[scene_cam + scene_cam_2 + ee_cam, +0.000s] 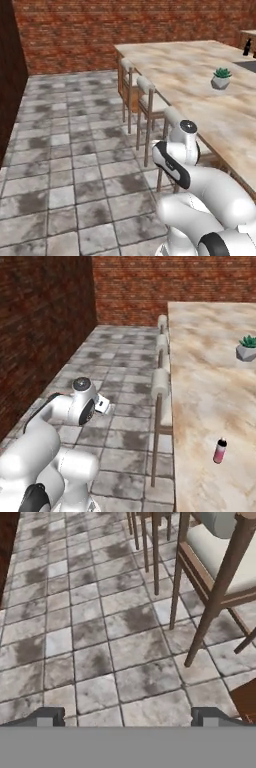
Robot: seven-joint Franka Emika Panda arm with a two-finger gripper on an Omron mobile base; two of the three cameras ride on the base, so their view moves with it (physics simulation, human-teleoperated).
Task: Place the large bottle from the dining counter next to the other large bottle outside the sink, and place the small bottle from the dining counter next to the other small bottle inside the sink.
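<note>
Item: small bottle (219, 450), stubby, pinkish-white with a dark top, stood upright on the marbled worktop (210, 401) of the dining island, a little in from its stool-side edge and towards the near end; well apart from the potted succulent (247, 348) further along. Item: sink (247, 65), only a dark corner visible at the far right edge of the worktop, with a small dark bottle-like shape (247, 46) beyond it, too small to identify. The large bottle could not be made out on the worktop. Item: gripper (125, 717), fingers spread wide and empty, pointed down at the tiled floor (90, 637) beside a wooden stool (220, 567), the arm folded low and short of the worktop. Judgement: the step in hand was moving the base towards the dining island. To reach for the first bottle well after that, the arm would need to rise clear of the stool backs before crossing the worktop edge, then descend over the small bottle with the fingers spread either side of its body, closing below the cap so it stayed upright.
</note>
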